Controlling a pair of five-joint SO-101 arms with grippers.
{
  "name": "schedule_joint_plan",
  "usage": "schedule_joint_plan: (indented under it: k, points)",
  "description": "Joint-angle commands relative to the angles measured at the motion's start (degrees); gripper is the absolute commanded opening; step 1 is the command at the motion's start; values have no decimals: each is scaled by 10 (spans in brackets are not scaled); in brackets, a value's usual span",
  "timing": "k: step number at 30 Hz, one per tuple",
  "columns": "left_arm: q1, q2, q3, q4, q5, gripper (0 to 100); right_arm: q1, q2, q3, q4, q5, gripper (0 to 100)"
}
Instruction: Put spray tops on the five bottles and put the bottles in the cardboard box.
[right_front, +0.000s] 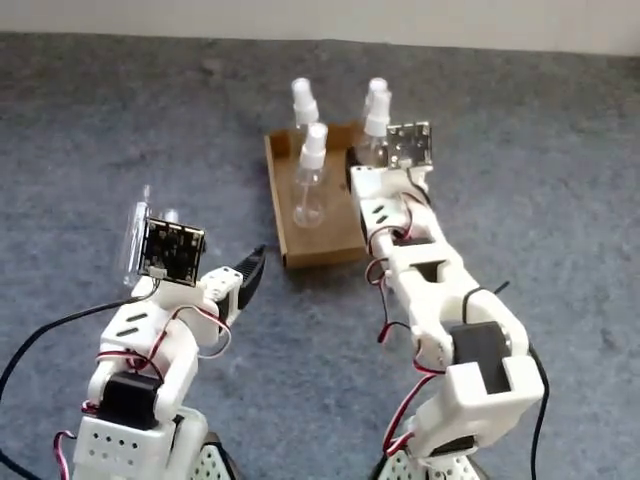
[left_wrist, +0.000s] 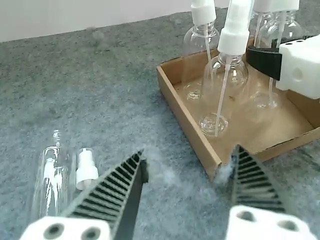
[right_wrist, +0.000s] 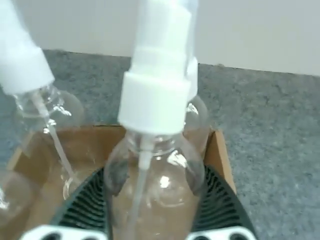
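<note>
The right end effector (right_wrist: 152, 202) is closed on a bottle (right_wrist: 155, 185). Its two ribbed jaws press against the round body just under the shoulder, and a spray top (right_wrist: 157, 85) is fitted. It holds this bottle upright at the right side of the box (right_front: 283, 215), toward the far corner. I cannot tell whether the base rests on the box floor. Other capped bottles stand in the box beside it, one of them (right_front: 310, 185) near the middle.

The left end effector (left_wrist: 192, 182) hangs partly open and empty, low over the worktop (left_wrist: 100, 90) and just off the box's near left corner. Toward the worktop's left edge lies the last bottle (left_wrist: 50, 175), on its side with no top. The loose top (left_wrist: 86, 167) lies just beside it.

The bottles look like thin clear plastic and are empty, so they are probably very light, smooth and easy to tip or roll. A hard squeeze may dent the wall, while a weak one may let the round body slip. The best hold seems to be across the body below the shoulder, as the right arm has it. The last bottle will likely roll when nudged, so the jaws should close across its width. The loose top is small and stiff, and it is best taken by its collar. Its thin tube, if it has one, would bend easily.
</note>
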Motion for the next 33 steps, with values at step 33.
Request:
schedule_joint_plan:
  k: [33]
  points:
    - [-3, 0, -2, -12, -4, 210, 15, 25, -37, -21, -2, 212]
